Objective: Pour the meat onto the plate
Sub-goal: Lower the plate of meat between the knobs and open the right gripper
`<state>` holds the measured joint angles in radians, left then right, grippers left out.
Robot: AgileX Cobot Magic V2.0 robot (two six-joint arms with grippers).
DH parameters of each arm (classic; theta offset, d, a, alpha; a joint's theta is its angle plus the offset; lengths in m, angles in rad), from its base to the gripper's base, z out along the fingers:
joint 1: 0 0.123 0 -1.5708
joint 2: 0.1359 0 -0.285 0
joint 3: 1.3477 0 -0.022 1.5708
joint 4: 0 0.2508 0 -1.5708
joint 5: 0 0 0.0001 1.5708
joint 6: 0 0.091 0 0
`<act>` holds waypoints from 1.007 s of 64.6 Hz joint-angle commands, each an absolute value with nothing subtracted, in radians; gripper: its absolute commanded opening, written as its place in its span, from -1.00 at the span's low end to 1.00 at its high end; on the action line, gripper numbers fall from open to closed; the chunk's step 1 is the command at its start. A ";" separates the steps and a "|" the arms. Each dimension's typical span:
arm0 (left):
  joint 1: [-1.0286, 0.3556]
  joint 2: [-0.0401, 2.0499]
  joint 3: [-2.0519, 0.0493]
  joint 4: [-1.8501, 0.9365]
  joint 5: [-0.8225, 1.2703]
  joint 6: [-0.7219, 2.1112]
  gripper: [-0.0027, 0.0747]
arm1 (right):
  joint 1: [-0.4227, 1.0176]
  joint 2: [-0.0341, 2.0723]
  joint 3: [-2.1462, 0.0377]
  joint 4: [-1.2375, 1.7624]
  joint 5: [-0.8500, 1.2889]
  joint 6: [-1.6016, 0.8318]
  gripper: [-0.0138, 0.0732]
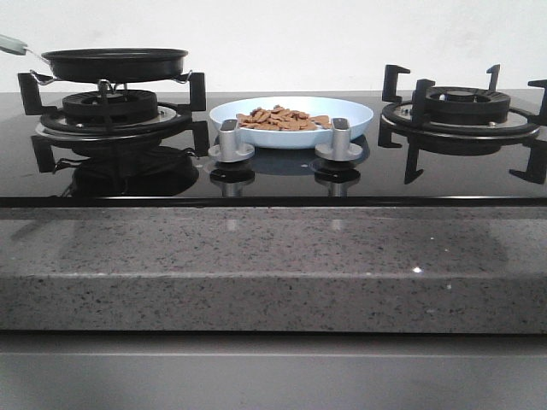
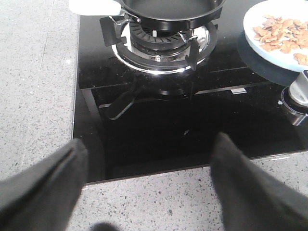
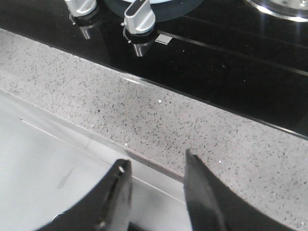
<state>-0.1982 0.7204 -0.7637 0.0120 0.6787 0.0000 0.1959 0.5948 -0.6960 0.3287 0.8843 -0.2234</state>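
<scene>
A pale light-blue plate (image 1: 350, 115) sits on the black glass hob between the two burners, with a heap of small brown meat (image 1: 282, 120) chunks on it. The left wrist view catches the plate (image 2: 260, 48) and meat (image 2: 281, 34) at its edge. A black frying pan (image 1: 115, 62) with a pale handle rests on the left burner. My left gripper (image 2: 149, 159) is open over the hob's front edge, holding nothing. Over the stone counter's front edge hangs my right gripper (image 3: 156, 171), open and empty. Neither gripper appears in the front view.
Two silver knobs (image 1: 232, 142) (image 1: 339, 138) stand in front of the plate. The right burner (image 1: 461, 107) has black pan supports and no pan. A speckled grey stone counter (image 1: 273, 256) runs along the hob's front.
</scene>
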 commanded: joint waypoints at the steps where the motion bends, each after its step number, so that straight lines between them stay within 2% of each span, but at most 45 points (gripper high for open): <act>1: -0.206 0.716 -0.790 0.013 0.602 -0.005 0.03 | 0.192 0.595 -0.716 0.344 0.832 -0.229 -0.25; 15: -0.206 0.716 -0.790 0.013 0.602 -0.005 -0.76 | 0.192 0.595 -0.716 0.347 0.833 -0.229 -0.91; 17: -0.206 0.716 -0.790 0.013 0.602 -0.005 -0.85 | 0.192 0.595 -0.716 0.347 0.833 -0.229 -0.96; 20: -0.206 0.716 -0.790 0.000 0.604 -0.005 -0.98 | 0.192 0.596 -0.716 0.347 0.833 -0.229 -0.94; 49: -0.206 0.716 -0.787 -0.015 0.602 -0.005 -0.98 | 0.192 0.596 -0.716 0.357 0.835 -0.229 -0.95; 58: -0.189 0.643 -0.753 0.000 0.593 0.000 -0.98 | 0.192 0.596 -0.716 0.357 0.835 -0.229 -0.95; 65: -0.129 0.533 -0.637 -0.029 0.508 -0.005 -0.98 | 0.192 0.596 -0.716 0.357 0.835 -0.229 -0.95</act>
